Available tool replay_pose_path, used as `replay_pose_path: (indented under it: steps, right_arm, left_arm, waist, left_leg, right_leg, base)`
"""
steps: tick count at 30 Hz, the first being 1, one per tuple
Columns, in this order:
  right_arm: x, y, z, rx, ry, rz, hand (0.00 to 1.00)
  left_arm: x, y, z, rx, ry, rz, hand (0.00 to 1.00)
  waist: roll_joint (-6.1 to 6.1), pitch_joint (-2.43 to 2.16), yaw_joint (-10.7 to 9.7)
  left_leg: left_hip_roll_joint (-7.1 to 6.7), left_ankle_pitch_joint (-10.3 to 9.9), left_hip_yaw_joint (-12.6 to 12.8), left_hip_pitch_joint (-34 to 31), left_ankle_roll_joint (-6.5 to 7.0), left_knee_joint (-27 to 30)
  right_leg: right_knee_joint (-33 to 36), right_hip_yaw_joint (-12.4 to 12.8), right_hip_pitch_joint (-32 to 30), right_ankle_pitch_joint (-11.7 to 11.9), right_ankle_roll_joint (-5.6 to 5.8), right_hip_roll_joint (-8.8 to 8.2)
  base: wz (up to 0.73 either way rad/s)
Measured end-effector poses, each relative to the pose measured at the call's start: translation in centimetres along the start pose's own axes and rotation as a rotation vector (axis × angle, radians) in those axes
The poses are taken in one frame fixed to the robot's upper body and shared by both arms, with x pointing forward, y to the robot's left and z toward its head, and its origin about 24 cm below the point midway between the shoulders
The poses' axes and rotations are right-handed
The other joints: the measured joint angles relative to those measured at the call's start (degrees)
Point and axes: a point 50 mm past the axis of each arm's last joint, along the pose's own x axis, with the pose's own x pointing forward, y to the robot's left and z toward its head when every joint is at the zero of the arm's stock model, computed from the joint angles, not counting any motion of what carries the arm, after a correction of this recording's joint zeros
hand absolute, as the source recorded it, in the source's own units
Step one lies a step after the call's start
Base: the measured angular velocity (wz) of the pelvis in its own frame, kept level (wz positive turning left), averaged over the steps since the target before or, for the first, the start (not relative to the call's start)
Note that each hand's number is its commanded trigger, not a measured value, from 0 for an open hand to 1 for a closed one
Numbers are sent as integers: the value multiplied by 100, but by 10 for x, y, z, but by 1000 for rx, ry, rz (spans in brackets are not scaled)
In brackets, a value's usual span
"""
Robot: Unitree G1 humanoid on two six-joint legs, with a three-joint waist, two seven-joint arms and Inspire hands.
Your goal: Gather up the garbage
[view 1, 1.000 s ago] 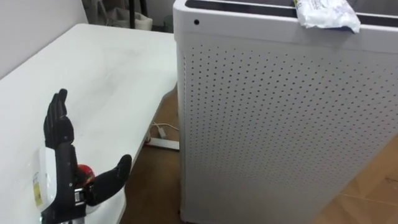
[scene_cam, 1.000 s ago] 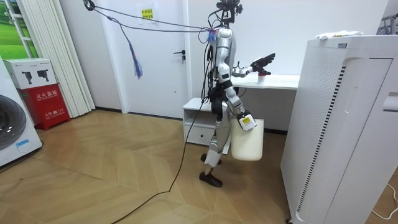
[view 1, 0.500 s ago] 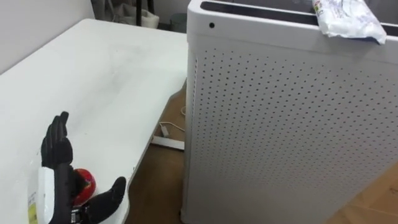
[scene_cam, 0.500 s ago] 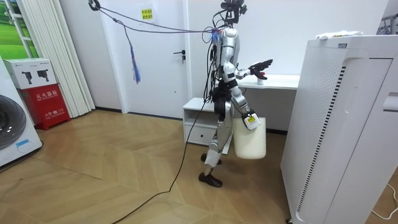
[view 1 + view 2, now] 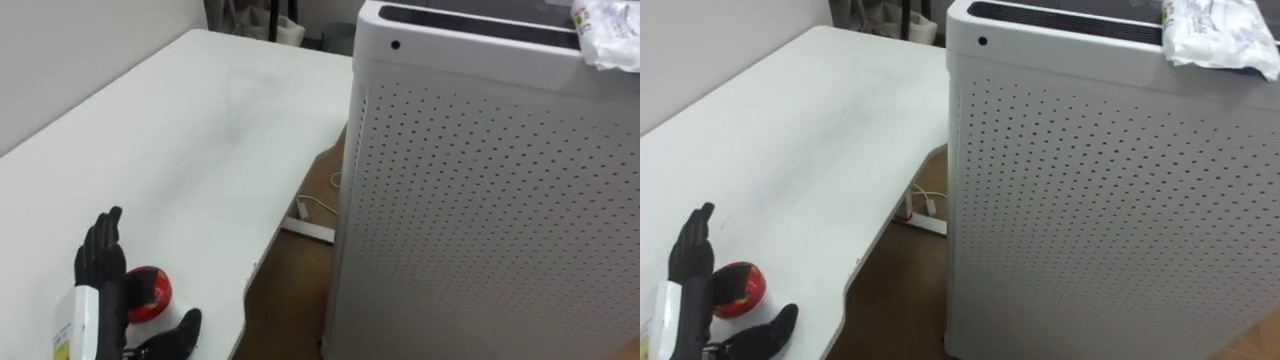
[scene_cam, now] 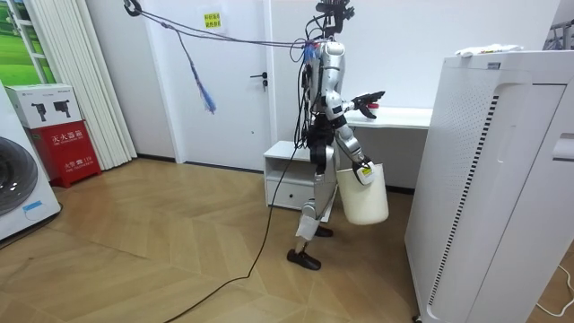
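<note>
A crumpled white wrapper (image 5: 606,30) (image 5: 1212,34) lies on top of a tall white perforated appliance (image 5: 480,200) (image 6: 493,179). A small red round object (image 5: 148,292) (image 5: 738,288) sits on the white table (image 5: 180,140) near its front edge. My left hand (image 5: 100,272) (image 6: 369,96) is open over the table, fingers straight, with the red object between thumb and fingers but apart from them. In the room view I stand at the table's left end, with the appliance across to the right, and my right hand (image 6: 362,170) hangs low, shut on a white bucket (image 6: 364,196).
A white power strip with its cable (image 5: 310,230) lies on the wooden floor under the table. A low white drawer cabinet (image 6: 289,175) stands beside me. A red box (image 6: 70,148) and a washing machine (image 6: 18,188) are far off at the room view's left.
The head camera has swung left, so the appliance sits further right in the picture. My left hand shows lower, and the red object is now uncovered beside it. The bucket swung toward the appliance.
</note>
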Motion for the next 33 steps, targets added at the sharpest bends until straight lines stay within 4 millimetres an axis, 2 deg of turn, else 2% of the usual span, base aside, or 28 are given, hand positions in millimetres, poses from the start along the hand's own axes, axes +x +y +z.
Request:
replay_pose_path:
  steps: [3,12,22,33]
  right_arm:
    - [-1,0,-3,1,10,2,100]
    - [-3,-1,-8,-4,35,-2,100]
    - [-3,-1,-8,-6,37,-3,100]
    - [-2,-1,-6,-8,26,-7,100]
  left_arm:
    - [-2,0,-2,7,12,-4,100]
    - [-1,1,-3,11,18,5,100]
    - [0,-1,0,-1,6,3,100]
    - [0,-1,-1,-37,23,7,100]
  waist:
    - [-39,12,-31]
    - [-54,18,-65]
    - [-42,14,-94]
    - [-59,20,-230]
  left_leg:
    - [19,5,-2,55,-17,-6]
    - [40,10,35,64,-23,8]
    - [46,10,36,80,-24,1]
    - [17,18,44,106,-15,-73]
  right_leg:
    - [7,-12,46,8,-13,30]
    - [10,-7,42,21,-33,41]
    - [61,2,33,20,-33,41]
    - [95,-5,24,19,-32,9]
  base:
    - [0]
    - [-1]
    - [0]
    - [0]
